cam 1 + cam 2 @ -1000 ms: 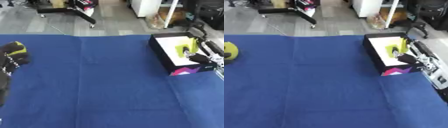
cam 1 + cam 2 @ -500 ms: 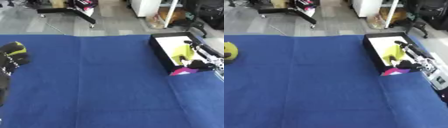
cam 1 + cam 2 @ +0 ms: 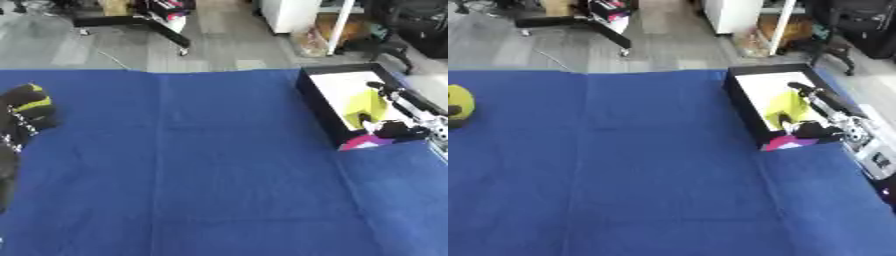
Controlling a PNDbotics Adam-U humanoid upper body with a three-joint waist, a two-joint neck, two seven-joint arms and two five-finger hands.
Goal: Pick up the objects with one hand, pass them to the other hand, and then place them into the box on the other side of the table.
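Over at the far right of the surface, a yellow-green object (image 3: 787,106) sits inside the box (image 3: 317,93), standing against the white floor of it and leaning toward the right wall. The box is black-walled and open at the top, with a patch of magenta (image 3: 366,143) showing at its near end. The right hand (image 3: 808,127) reaches in from the right edge, its dark fingers lying along the right side of the yellow-green object and a dark thumb or fingertip down at its near lower corner; whether those fingers are clamped on the object or merely resting beside it I cannot tell from where I look. Behind the hand the silver and black forearm (image 3: 859,139) runs off toward the near right. A blue cloth (image 3: 192,165) covers the whole surface, with faint fold lines running from far to near. Well apart, at the far left edge, the left hand (image 3: 19,116) is held above the cloth, dark with a yellow-green patch on top, its fingers curled inward and nothing visibly held. Beyond the surface lies a grey floor with a black stand (image 3: 131,20) and some furniture.
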